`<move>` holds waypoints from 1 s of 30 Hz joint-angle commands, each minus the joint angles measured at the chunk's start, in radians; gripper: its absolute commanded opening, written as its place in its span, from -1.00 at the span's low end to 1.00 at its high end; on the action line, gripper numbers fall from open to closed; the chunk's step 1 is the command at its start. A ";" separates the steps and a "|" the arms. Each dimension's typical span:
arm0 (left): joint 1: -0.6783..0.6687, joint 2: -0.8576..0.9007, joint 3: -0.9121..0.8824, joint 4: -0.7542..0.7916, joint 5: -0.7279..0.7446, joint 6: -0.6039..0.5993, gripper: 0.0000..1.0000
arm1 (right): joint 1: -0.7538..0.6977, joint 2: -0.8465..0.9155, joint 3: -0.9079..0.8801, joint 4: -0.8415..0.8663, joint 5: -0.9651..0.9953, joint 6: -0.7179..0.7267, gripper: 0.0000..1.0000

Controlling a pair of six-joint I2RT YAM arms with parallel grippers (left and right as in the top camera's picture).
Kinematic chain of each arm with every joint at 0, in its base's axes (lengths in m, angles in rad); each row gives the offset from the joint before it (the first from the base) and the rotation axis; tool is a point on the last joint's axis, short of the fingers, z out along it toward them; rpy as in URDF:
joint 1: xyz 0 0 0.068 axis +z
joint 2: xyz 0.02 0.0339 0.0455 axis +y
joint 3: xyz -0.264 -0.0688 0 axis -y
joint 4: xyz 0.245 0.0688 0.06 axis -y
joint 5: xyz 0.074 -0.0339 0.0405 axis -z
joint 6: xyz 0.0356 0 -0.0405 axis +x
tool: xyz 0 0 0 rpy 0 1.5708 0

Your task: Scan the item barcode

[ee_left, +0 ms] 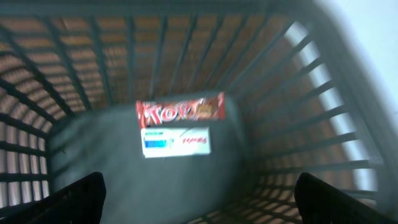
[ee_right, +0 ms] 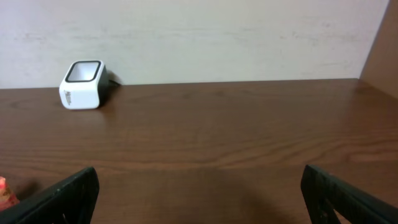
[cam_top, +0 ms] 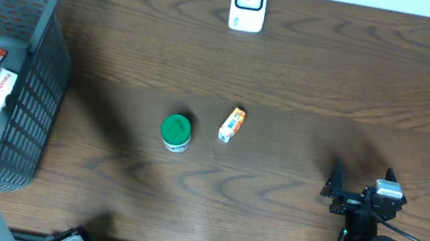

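2 loose items on the bench (cam_top: 333, 87): a green can (cam_top: 176, 131), upright, and just right of it a small orange box (cam_top: 231, 125) lying flat, long axis aimed roughly at the scanner (cam_top: 248, 3). My left gripper (ee_left: 205, 199) hangs released over the basket (cam_top: 26, 108), and my right gripper (ee_right: 205, 199) is spread wide and empty too. The right wrist view catches the scanner, not the can.

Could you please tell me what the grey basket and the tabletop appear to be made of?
Grey lattice basket: probably moulded plastic, matte, judging by its uniform slatted walls. Dark brown table: wood or wood-look laminate, smooth, slightly glossy; grain lines show, which one is unclear.
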 commanded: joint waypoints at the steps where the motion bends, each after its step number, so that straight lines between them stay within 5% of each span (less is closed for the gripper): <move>1: 0.006 0.132 -0.008 0.008 0.038 0.075 0.91 | -0.002 -0.004 -0.002 -0.003 0.006 -0.005 0.99; 23: 0.007 0.556 -0.008 0.152 0.092 0.850 1.00 | -0.002 -0.004 -0.002 -0.003 0.006 -0.005 0.99; 30: 0.007 0.663 -0.008 0.163 0.102 0.956 1.00 | -0.002 -0.004 -0.002 -0.003 0.006 -0.005 0.98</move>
